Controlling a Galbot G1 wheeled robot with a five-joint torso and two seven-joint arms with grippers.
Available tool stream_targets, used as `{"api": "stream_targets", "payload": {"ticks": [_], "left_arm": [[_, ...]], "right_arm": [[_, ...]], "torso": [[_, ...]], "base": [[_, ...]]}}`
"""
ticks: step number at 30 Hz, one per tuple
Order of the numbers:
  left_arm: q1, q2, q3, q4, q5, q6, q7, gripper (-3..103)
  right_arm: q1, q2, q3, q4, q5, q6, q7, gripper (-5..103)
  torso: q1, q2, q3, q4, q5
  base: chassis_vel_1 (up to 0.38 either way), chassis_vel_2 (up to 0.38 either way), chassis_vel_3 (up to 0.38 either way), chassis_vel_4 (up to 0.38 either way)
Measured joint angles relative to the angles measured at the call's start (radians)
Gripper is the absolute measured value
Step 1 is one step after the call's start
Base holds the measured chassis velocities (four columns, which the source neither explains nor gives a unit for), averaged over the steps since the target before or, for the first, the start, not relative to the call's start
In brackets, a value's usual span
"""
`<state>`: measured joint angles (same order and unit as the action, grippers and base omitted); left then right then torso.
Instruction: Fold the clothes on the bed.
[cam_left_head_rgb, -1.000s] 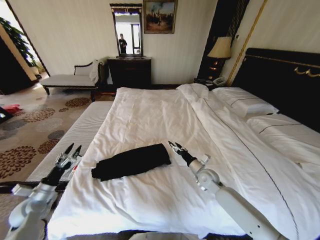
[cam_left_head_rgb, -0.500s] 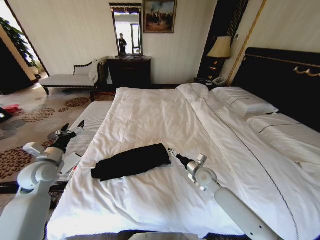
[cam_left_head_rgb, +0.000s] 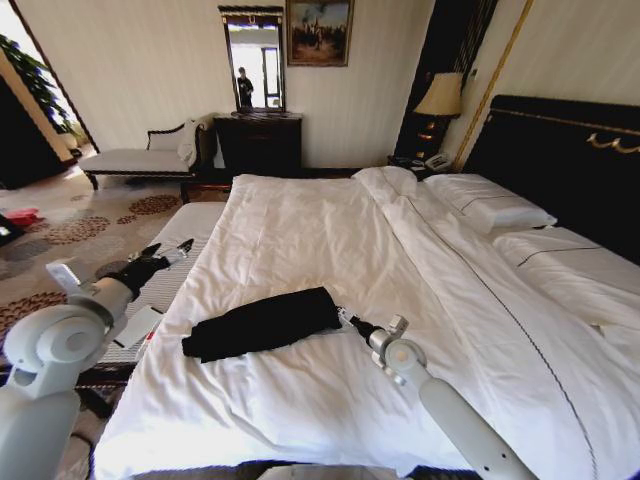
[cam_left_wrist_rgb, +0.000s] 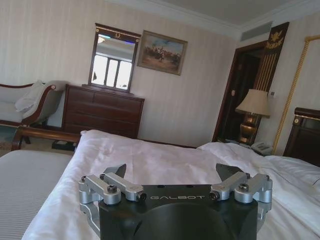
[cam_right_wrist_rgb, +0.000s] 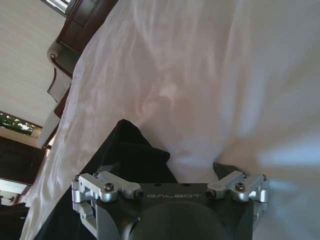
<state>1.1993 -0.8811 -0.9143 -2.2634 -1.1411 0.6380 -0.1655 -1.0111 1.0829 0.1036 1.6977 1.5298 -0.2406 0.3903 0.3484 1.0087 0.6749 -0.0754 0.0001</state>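
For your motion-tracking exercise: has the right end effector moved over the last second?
Yes. The right end effector has come in toward the black T-shirt, which lies where it was on the bed, closing the gap to its edge.

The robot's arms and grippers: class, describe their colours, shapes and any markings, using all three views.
Both arms are rounded, glossy pale grey-white links with bulbous joints and dark wrist sections. The left gripper and right gripper share one design: a black block body with faint "GALBOT" lettering, silver metal linkage bars fixed by dark screws, and dark wedge-shaped fingertips. No loose cables are visible.

Smooth white-grey jointed arms; black gripper housings lettered GALBOT — silver aluminium finger links, dark screws, black tapered fingertips.
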Motion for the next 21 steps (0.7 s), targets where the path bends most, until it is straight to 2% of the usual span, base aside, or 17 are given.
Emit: {"api": "stream_targets", "payload": {"ticks": [11,14,21], "left_arm": [[0.023,-0.013,-0.018,0.015,0.026,-0.002,0.000,100],[0.023,-0.015,-0.016,0.024,0.032,-0.003,0.002,100],[0.013,-0.028,0.004,0.048,0.057,-0.007,0.008,100]], "right_arm": [[0.020,0.103,0.023,-0.029,0.058,0.011,-0.026,100],[0.019,0.096,0.040,-0.028,0.058,0.016,-0.033,100],[0.005,0.025,0.065,-0.009,0.072,0.012,-0.043,100]], "torso": [[0.000,0.000,0.000,0.0003,-0.0001],[0.000,0.000,0.000,0.0004,-0.0001],[0.000,0.000,0.000,-0.0001,-0.0001]], "base": [[0.000,0.000,0.000,0.000],[0.000,0.000,0.000,0.000],[0.000,0.000,0.000,0.000]]}}
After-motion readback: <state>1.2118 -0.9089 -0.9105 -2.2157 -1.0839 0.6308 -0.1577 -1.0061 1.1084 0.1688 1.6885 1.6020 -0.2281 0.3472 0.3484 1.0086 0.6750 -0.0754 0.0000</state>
